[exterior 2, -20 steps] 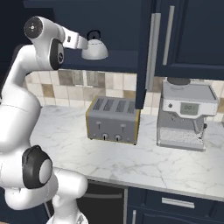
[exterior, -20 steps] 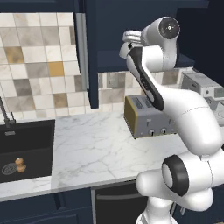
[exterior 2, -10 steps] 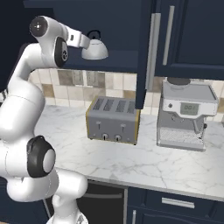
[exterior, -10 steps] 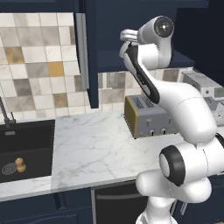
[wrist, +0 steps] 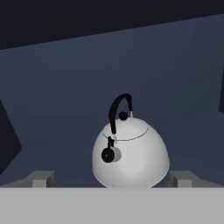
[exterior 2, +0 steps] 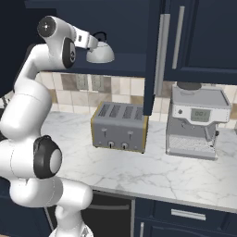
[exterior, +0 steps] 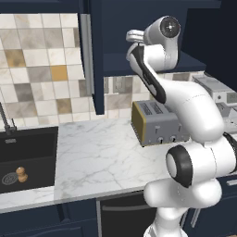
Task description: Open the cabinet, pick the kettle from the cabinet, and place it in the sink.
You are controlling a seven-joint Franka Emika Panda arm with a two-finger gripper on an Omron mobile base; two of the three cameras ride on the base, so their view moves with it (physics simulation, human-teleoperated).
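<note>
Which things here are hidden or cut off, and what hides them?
- Kettle: right base view, its left side is behind the arm; hand view, its base is cut by the bottom band.
- End effector: hand view, only the tips of the open fingers show.
- Sink: left base view, cut by the left edge.
- Toaster: left base view, its right part is behind the arm.

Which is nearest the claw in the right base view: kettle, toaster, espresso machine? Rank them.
1. kettle, on the cabinet shelf right at the open claw.
2. toaster, on the counter below.
3. espresso machine, far right on the counter.
</note>
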